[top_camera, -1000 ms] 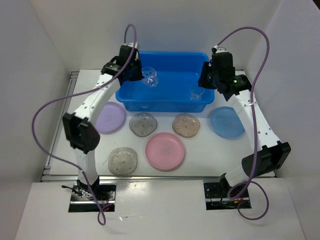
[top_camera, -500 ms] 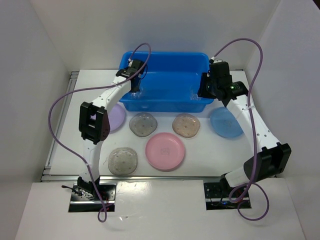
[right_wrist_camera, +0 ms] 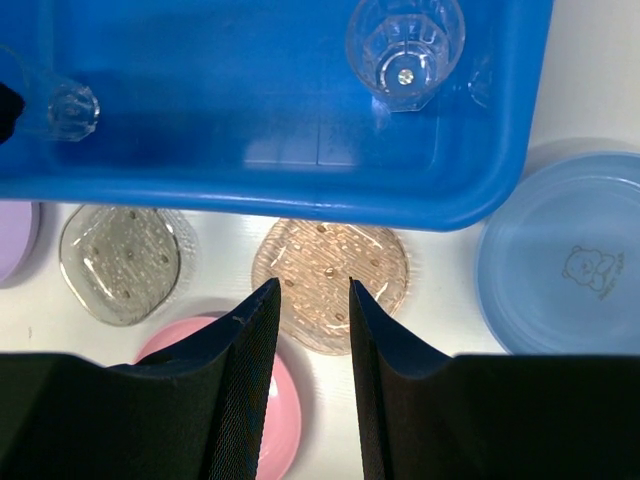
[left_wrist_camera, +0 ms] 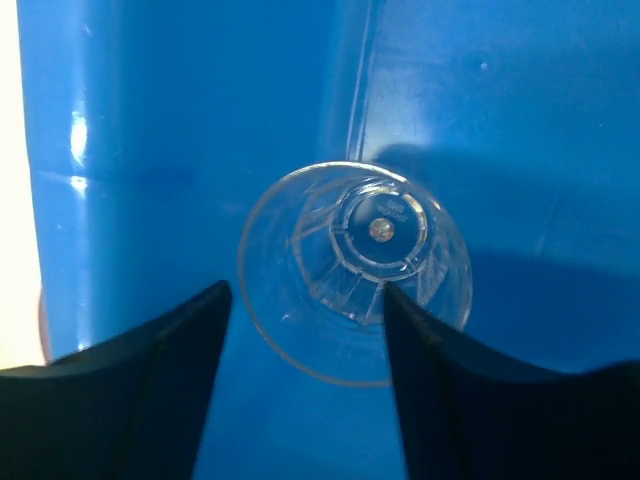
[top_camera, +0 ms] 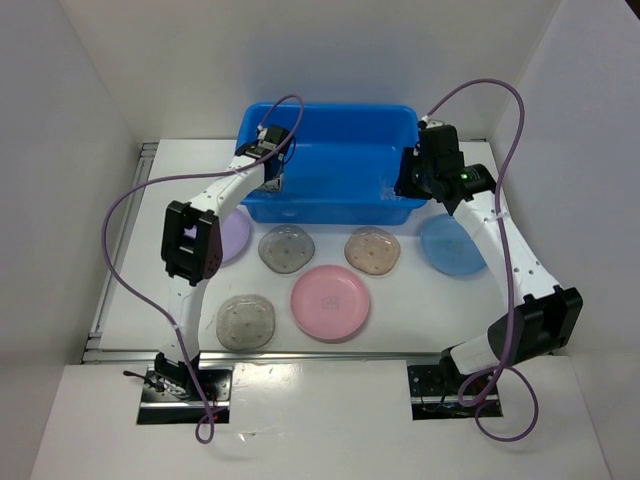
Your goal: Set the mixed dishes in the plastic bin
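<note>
Left gripper (left_wrist_camera: 305, 288) letting go of a clear cup (left_wrist_camera: 360, 250) inside the plastic bin (top_camera: 330, 110).
Six plates, the pink plate (top_camera: 330, 300) among them, are lying on the worktop between its near edge and the bin. The right gripper (right_wrist_camera: 312, 283) is hovering over the bin's near rim, jaws narrowly parted and empty. The left jaws, clamped a second ago, are spreading wide about the cup by the bin's left wall. The second cup (right_wrist_camera: 405, 45) is sitting at the right end, so only the plates are waiting.

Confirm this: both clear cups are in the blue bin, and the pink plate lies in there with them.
Not right. The pink plate is not in the blue bin; it lies on the table in front of the bin, as the top external view shows. The rest holds: one clear cup and the other are both in the bin.
</note>
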